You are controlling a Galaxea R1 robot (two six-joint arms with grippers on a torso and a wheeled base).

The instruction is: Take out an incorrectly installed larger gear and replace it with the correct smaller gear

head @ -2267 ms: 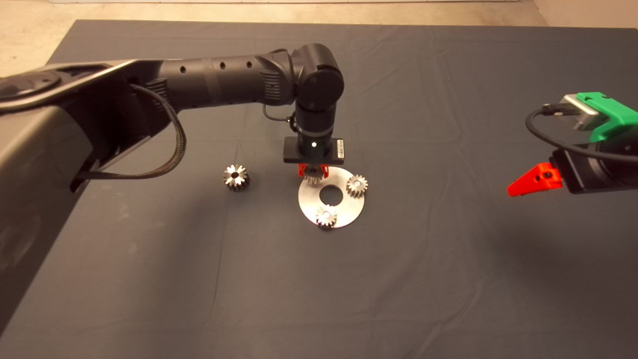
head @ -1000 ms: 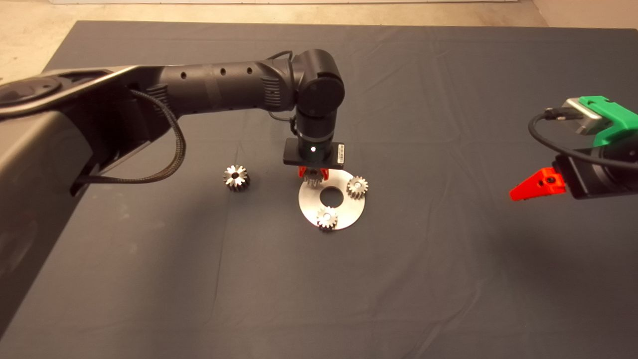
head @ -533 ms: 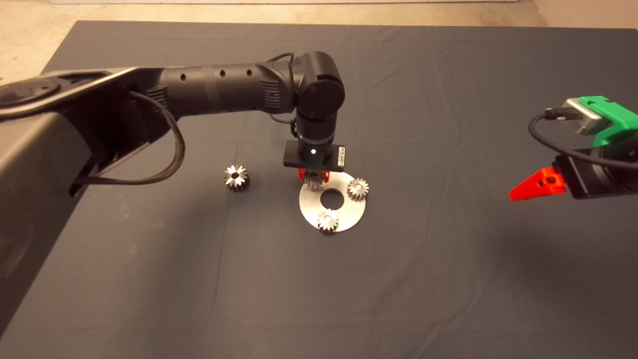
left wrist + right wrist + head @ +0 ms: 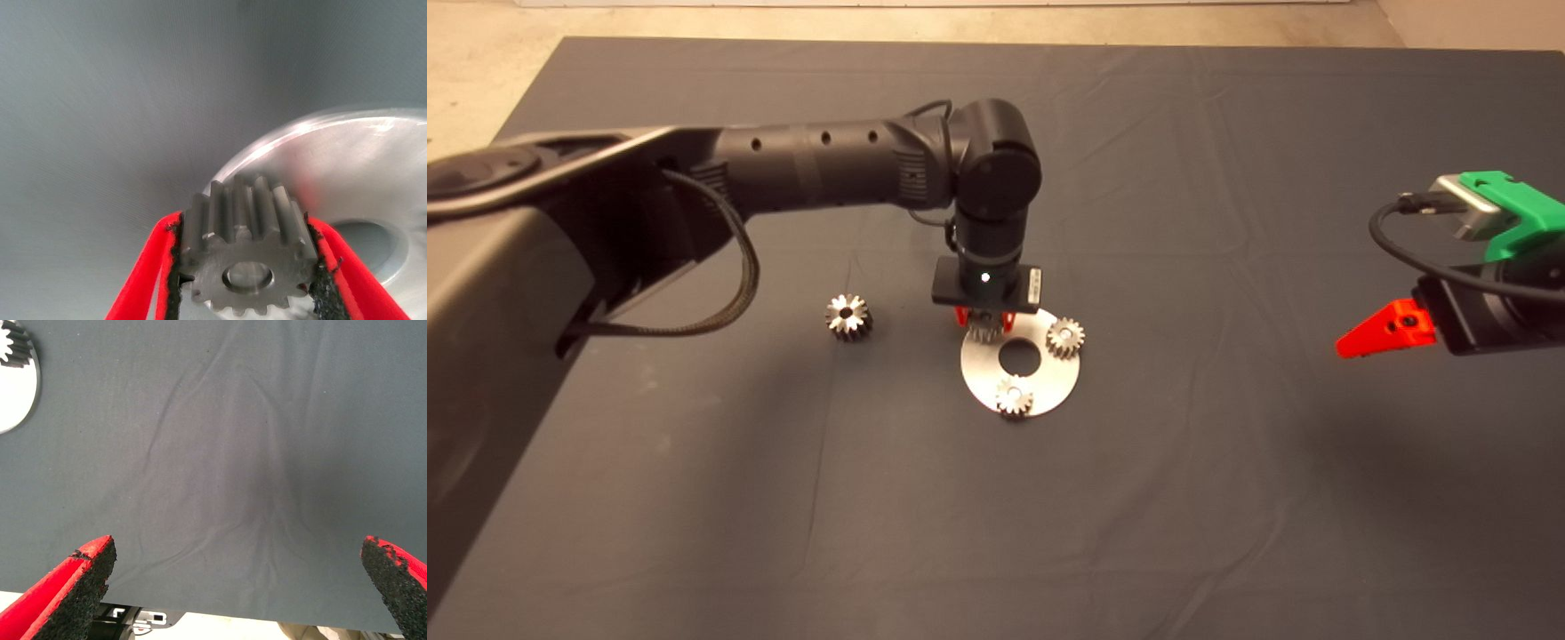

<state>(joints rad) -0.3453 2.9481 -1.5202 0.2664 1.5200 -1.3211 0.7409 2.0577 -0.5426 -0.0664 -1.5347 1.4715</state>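
Silver smaller gear clamped in left gripper, seemingly over disc; larger gear apart.

We see a dark grey cloth mat over a pale beige floor. A shiny silver round metal plate carries matt silver-grey fine-toothed gears, as grey as the small gear between red fingers with black, speckled pads. The chunky silver coarse-toothed gear has a bright star face and dark flanks. Both arms are black; the right gripper is green with red fingers.
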